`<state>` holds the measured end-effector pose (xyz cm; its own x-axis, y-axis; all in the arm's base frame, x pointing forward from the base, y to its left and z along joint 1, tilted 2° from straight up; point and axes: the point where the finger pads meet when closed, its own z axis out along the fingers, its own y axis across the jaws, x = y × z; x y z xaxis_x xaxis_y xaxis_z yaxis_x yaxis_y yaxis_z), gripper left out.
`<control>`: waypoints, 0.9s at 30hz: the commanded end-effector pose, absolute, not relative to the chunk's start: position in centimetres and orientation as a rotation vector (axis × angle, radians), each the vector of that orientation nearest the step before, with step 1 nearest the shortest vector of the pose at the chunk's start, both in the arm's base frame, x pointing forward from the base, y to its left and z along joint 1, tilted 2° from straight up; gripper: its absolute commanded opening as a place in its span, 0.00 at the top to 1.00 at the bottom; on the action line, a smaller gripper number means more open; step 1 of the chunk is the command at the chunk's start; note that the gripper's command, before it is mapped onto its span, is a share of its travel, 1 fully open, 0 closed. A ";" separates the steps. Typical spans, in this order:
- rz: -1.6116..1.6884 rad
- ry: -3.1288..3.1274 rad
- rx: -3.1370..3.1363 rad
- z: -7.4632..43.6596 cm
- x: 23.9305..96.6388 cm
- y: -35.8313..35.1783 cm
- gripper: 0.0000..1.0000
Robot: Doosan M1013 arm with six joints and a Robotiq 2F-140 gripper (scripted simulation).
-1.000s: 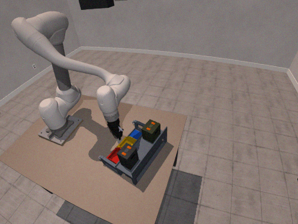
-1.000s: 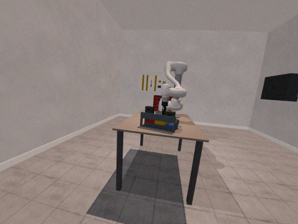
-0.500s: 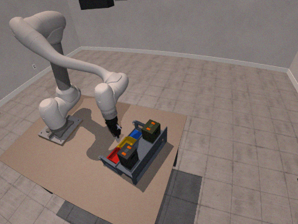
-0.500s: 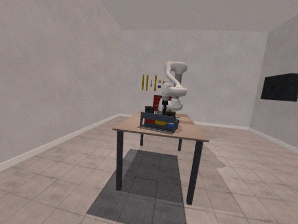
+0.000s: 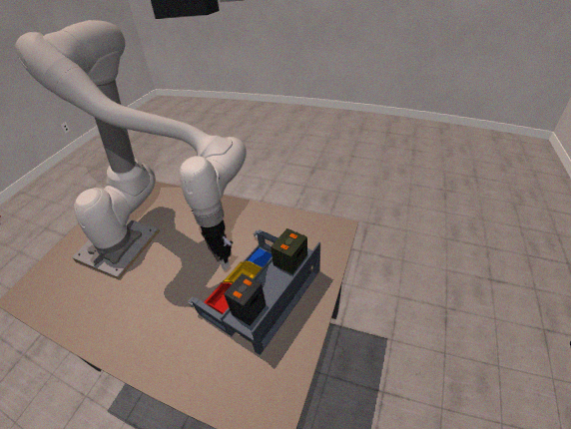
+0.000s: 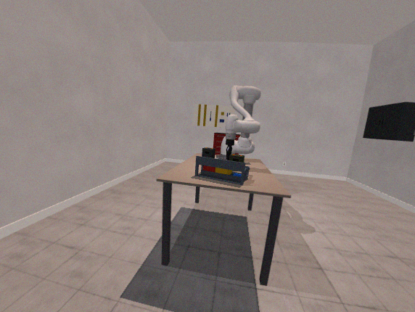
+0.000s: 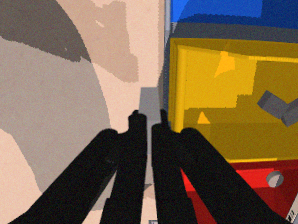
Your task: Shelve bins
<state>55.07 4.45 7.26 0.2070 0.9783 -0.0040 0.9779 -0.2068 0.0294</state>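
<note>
The tabletop (image 5: 150, 339) (image 6: 276, 189) (image 7: 145, 30) carries the shelf (image 5: 286, 304) (image 6: 221, 162), and in the wrist view its bare surface and the arm's shadow lie to the left of the jaws (image 5: 226, 264) (image 6: 228, 157). The jaws themselves are shut, or so nearly that only a thin slit parts the tips, and they have hold of nothing. They point down just in front of the shelf, probably kept narrow so that they can nudge a bin without catching its neighbours.

To the right of the jaws, close by, the yellow bin (image 5: 248, 270) (image 6: 223, 171) (image 7: 210, 90) sits in the shelf with a grey part inside, its open front towards the arm. Right and nearer the bottom of that view is the red bin (image 5: 216, 297) (image 6: 209, 169) (image 7: 255, 177), holding a round metal part; right and towards the top is the blue bin (image 5: 261, 256) (image 6: 237, 174) (image 7: 225, 10). The coloured marks cannot be seen, so centring is unsure. Two dark boxes (image 5: 245, 299) (image 6: 208, 152) stand on the board above, beyond the jaws, perhaps as weight. A last push, if needed, should be gentle, lest a bin skew.
</note>
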 end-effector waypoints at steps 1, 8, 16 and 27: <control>0.024 1.962 2.421 7.8 55.1 4.5 0.90; 0.024 1.962 2.421 9.5 55.0 4.5 0.90; 0.024 1.962 2.421 11.9 54.9 4.5 0.90; 0.024 1.962 2.421 12.4 54.9 4.5 0.90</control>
<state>54.93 4.50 12.42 0.2070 0.9783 -0.0040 0.9779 -0.2068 0.0293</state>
